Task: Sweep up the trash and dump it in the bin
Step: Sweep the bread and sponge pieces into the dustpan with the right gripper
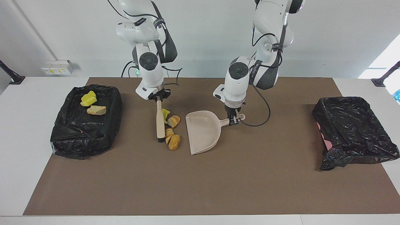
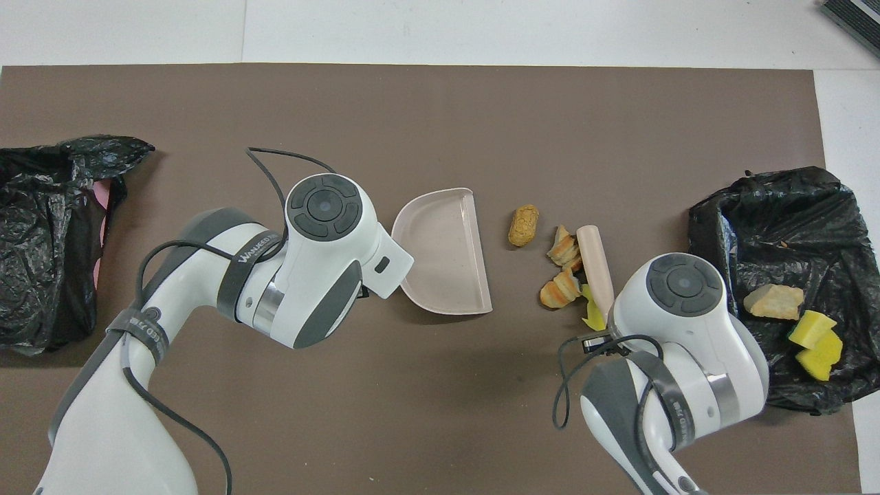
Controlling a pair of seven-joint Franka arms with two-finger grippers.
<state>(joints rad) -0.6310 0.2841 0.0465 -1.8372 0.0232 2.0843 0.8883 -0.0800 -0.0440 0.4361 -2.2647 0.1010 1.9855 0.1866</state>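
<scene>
While pinching the brush tight by the top of its handle, right pincer low over the brown tabletop, bristles down just beside the loose trash. Four pieces there, bunched between brush and dustpan: yellow sponge chunk touching the brush handle, two croissant-like lumps, one bread lump farthest from the robots. Two more pieces already in the black-bagged bin toward the right arm's end. Left pincer pressed together on the dustpan's handle, pan mouth facing the pile, near but apart. Looks like light stuff, all of it: soft, springy sponge and crumbly bread, apt to roll or hop off a fast stroke. No pinching needed; better pushed low and slow by the bristles, straight into the pan. Likely to slide out again if tipped early, so keep the pan level until over the bin.
</scene>
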